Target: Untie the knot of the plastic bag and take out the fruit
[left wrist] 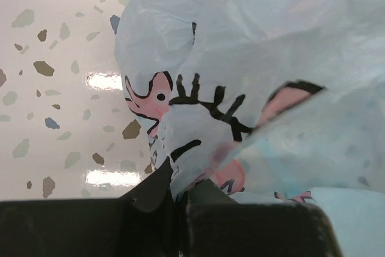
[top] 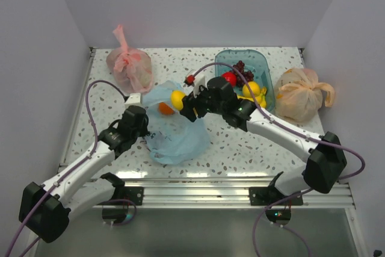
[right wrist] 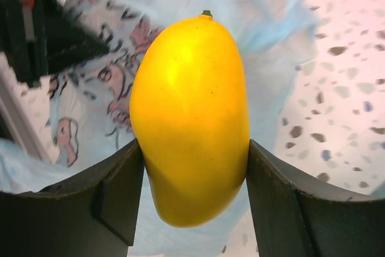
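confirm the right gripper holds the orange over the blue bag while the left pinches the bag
No: the right gripper holds the yellow fruit, not the orange, as the right wrist view shows. The left gripper does pinch the blue bag.

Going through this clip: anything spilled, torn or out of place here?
Nothing stands out. The plastic bag lies open, pinched by the left fingers. The right gripper holds a yellow fruit above it, and an orange fruit shows in its mouth. No tears or spills are visible.
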